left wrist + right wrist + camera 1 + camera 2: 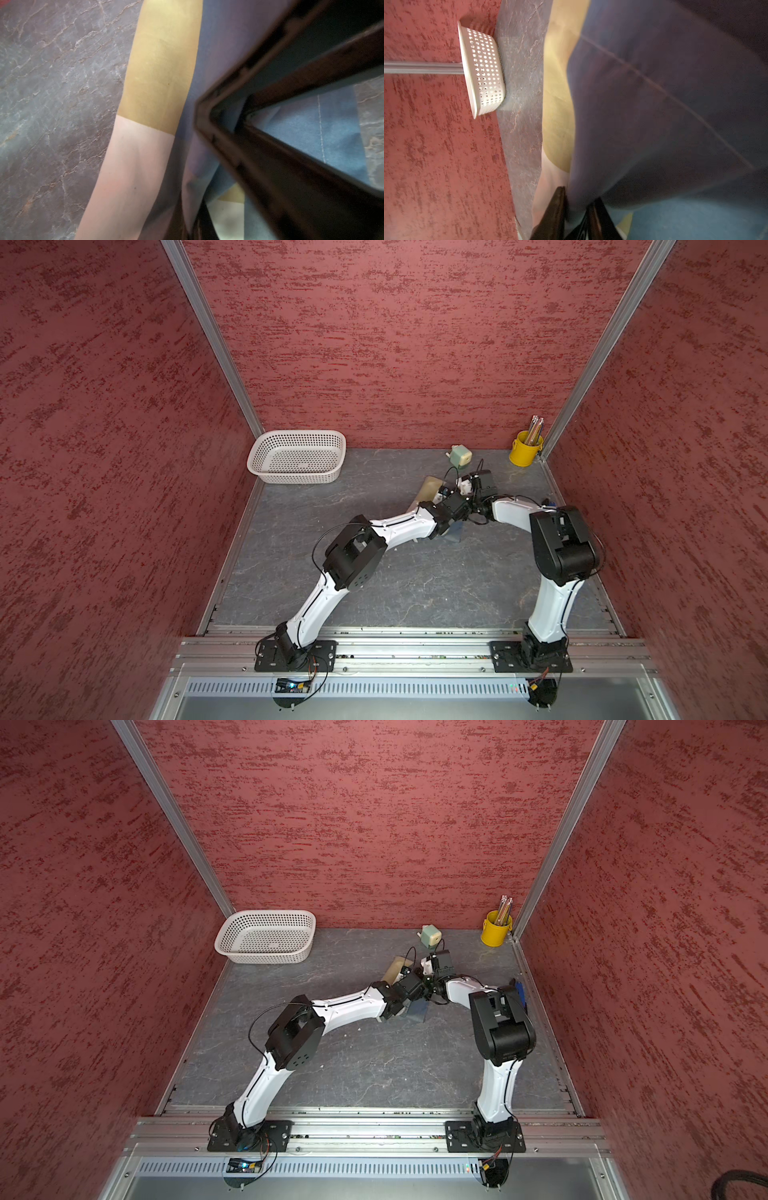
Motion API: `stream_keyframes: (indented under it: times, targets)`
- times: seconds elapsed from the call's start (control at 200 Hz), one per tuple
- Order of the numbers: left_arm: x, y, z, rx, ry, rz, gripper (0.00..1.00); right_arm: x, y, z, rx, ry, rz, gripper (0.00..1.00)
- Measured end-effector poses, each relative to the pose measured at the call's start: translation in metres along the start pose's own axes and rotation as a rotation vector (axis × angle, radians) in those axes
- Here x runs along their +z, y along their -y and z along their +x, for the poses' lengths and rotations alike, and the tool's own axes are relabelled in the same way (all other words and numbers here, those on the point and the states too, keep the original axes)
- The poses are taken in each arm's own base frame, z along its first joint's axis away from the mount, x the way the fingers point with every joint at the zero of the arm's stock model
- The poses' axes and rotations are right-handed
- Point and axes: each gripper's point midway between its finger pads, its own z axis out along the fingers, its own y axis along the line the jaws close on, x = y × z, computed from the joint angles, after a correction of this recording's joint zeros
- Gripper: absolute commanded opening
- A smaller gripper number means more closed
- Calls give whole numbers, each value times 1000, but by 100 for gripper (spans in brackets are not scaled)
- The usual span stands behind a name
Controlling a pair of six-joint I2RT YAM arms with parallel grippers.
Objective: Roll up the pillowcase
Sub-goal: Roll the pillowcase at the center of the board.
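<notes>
On the table (353,572), right of centre, the left gripper (449,497) sits low over the bunched pillowcase (162,72); whether its jaws grip cannot be told. Just beside it on the right, the right gripper (579,195) pinches a blue fold between nearly closed jaws.

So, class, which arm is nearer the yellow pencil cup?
Right. The right arm reaches in near the yellow pencil cup; the left arm lies toward the white basket, farther off.
</notes>
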Motion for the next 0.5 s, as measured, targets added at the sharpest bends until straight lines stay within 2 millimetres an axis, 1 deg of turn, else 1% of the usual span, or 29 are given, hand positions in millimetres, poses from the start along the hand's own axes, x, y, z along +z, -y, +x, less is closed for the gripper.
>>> stream_keyframes:
  times: [0.03,0.07,0.125,0.185,0.255,0.351,0.421,0.471,0.501]
  targets:
    - [-2,-1,-1,-11,4,5,30,2,2,1,2,-3,4,11]
    - [-6,-3,-3,-17,13,13,36,3,5,1,7,-5,11,10]
    - [-13,-5,-6,-39,30,28,49,5,9,2,12,-8,19,9]
    - [-28,-10,-10,-57,51,52,61,5,10,2,13,-10,25,6]
    - [-54,-19,-20,-91,93,98,71,5,11,2,9,-11,31,2]
    - [-98,-33,-37,-152,175,196,72,4,7,-1,-2,-7,28,0]
    - [-132,-50,-50,-215,246,282,73,4,5,-2,-12,-8,31,0]
    - [-149,-66,-54,-278,279,349,73,3,3,-2,-22,-13,34,0]
    - [-153,-77,-55,-319,290,382,72,3,1,-3,-33,-16,36,0]
